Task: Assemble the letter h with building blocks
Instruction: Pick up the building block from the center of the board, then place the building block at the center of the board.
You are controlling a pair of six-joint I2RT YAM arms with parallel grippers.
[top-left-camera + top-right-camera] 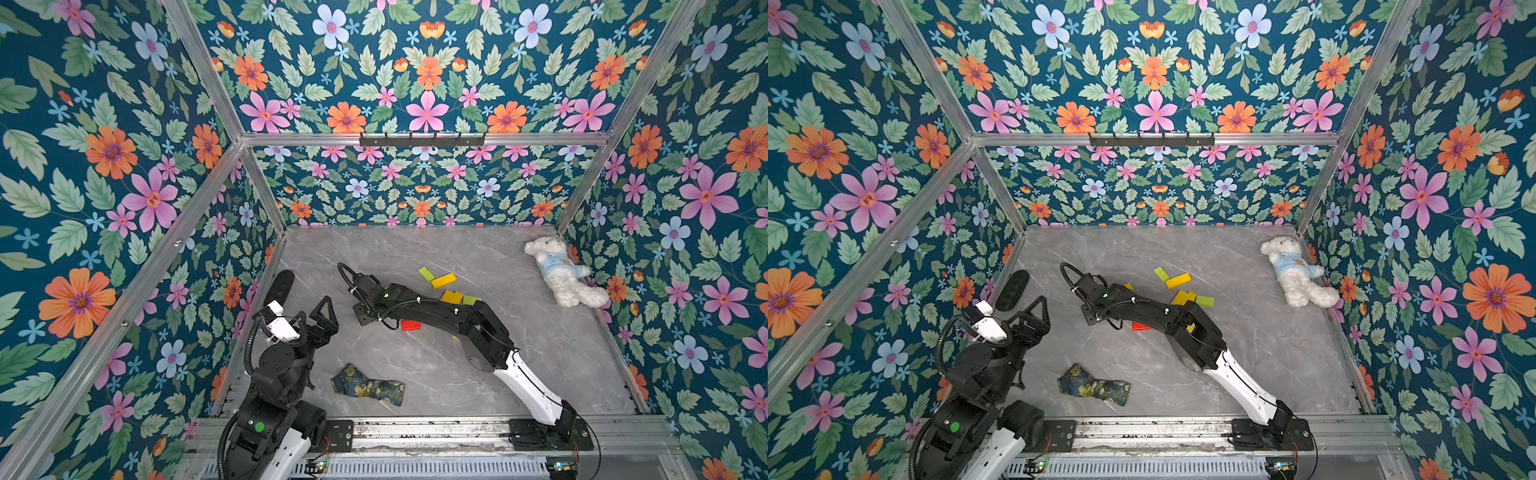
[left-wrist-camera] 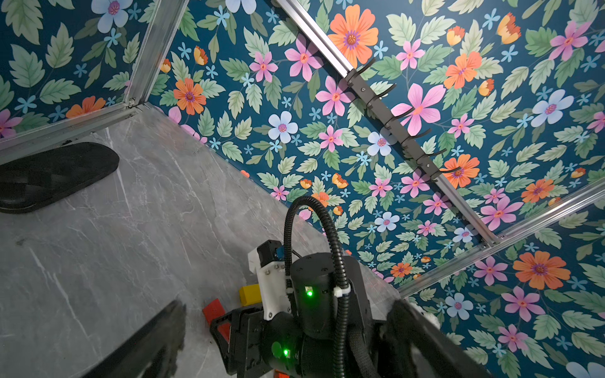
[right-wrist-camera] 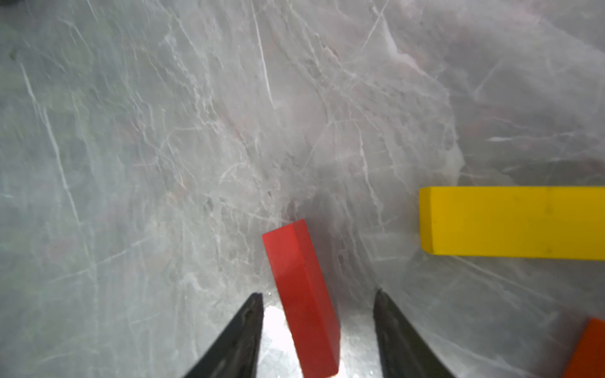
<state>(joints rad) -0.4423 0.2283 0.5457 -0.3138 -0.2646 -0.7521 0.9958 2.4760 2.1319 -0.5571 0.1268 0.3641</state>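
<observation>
My right gripper [image 3: 318,293] hangs low over the grey table, open, with a small red block [image 3: 302,294] standing on edge between its fingertips and a gap on each side. Beside it lie a long yellow block [image 3: 510,222] and an orange-red block [image 3: 589,347]. In a top view the right gripper [image 1: 362,312] hides that red block. Another red block [image 1: 410,325] peeks from under the arm. Further back lie a lime green block [image 1: 426,273], a yellow one [image 1: 443,280], an amber one [image 1: 452,297] and a second green one [image 1: 471,300]. My left gripper [image 1: 309,320] is open and empty at the left.
A white teddy bear [image 1: 561,270] lies at the back right by the wall. A dark floral cloth [image 1: 368,386] lies near the front rail. A black oval pad [image 1: 280,286] rests by the left wall. Floral walls enclose the table [image 1: 415,249].
</observation>
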